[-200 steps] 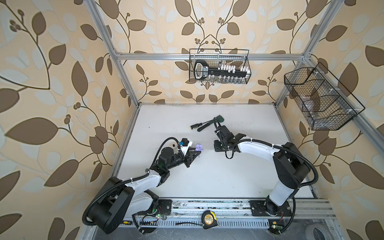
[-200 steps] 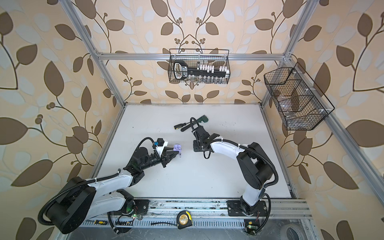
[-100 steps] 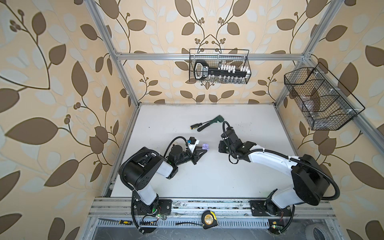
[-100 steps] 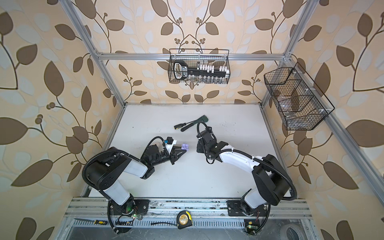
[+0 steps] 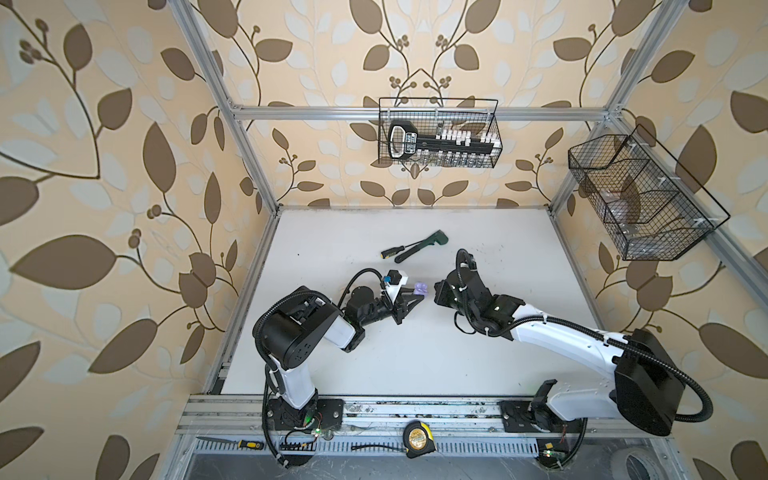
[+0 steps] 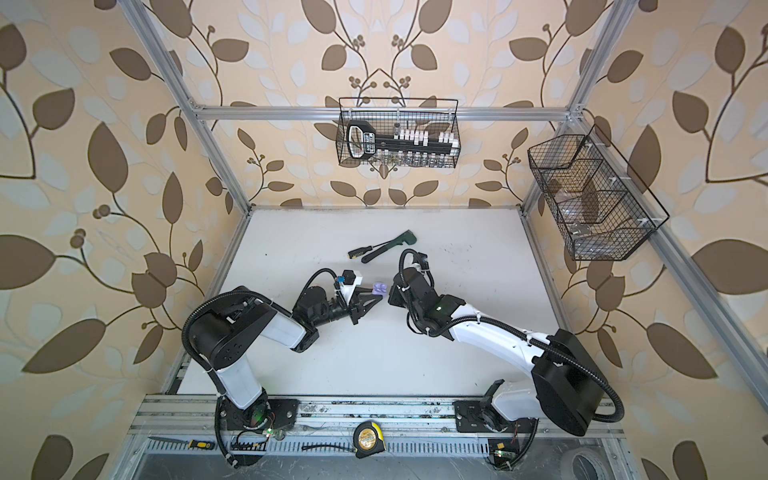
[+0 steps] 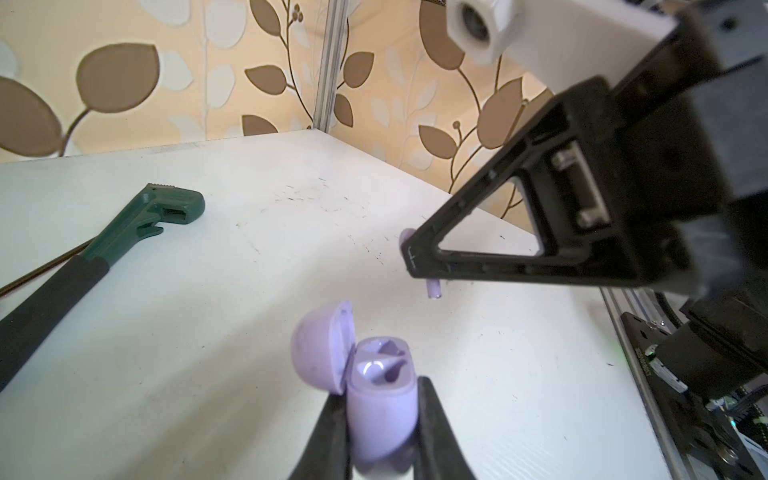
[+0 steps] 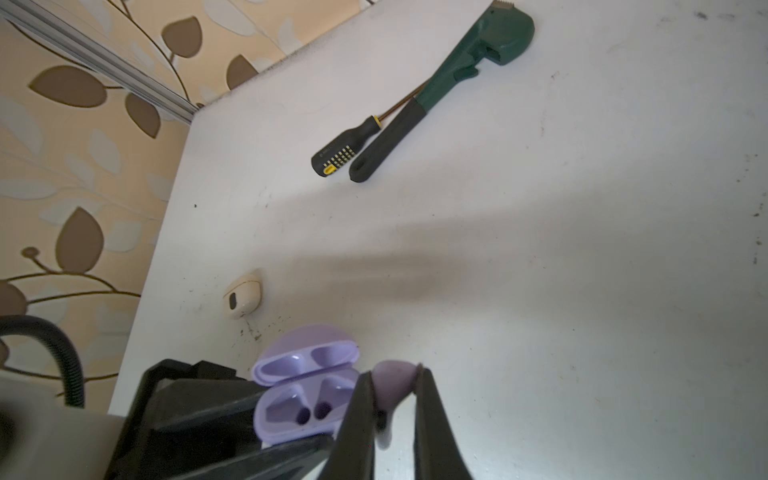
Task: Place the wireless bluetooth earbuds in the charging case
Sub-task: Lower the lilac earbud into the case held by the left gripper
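on the white table, the insertion step is judged to be in hand: the lilac charging case is clamped, lid open and both sockets seen empty, between the fingers of the left gripper, and is presented just beside the right gripper. a lilac earbud is pinched by its head in the right gripper's closed jaws, stem pointing down, near the case but apart from it and not yet over a socket. the next move is thought to call for the stem to be lined up above one socket and lowered straight in.
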Available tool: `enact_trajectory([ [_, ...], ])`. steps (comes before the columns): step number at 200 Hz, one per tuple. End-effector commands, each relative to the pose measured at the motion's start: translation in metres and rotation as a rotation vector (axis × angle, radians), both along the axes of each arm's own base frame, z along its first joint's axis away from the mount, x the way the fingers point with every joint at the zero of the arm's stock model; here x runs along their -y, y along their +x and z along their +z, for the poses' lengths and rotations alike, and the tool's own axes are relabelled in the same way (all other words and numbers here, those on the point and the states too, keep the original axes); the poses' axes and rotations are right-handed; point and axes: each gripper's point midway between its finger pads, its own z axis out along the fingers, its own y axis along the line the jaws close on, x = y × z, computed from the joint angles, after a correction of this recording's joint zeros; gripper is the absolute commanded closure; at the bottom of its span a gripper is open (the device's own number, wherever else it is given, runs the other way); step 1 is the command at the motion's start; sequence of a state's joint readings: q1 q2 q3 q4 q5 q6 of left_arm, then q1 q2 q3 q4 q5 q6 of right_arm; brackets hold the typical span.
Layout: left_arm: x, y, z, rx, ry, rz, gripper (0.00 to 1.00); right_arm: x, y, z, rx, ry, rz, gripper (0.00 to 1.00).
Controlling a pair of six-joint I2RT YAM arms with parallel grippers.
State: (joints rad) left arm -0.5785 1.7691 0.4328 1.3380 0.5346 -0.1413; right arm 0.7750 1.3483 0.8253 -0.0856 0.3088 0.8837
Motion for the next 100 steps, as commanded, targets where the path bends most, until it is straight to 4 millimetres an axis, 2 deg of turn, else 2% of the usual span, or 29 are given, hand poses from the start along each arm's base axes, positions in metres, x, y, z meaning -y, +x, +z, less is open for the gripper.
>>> enact_trajectory([
  [1, 0.010, -0.003, 0.029, 0.086, -0.068, -0.038, 1.00, 0.001, -0.001, 0.001, 0.020, 0.019, -0.038, 0.93],
  [50, 0.013, -0.006, 0.031, 0.088, -0.073, -0.051, 1.00, -0.010, -0.001, 0.002, 0.029, 0.037, -0.017, 0.93],
  [100, 0.012, -0.005, 0.035, 0.082, -0.084, -0.036, 1.00, -0.021, -0.004, -0.006, 0.016, 0.043, 0.006, 0.94],
])
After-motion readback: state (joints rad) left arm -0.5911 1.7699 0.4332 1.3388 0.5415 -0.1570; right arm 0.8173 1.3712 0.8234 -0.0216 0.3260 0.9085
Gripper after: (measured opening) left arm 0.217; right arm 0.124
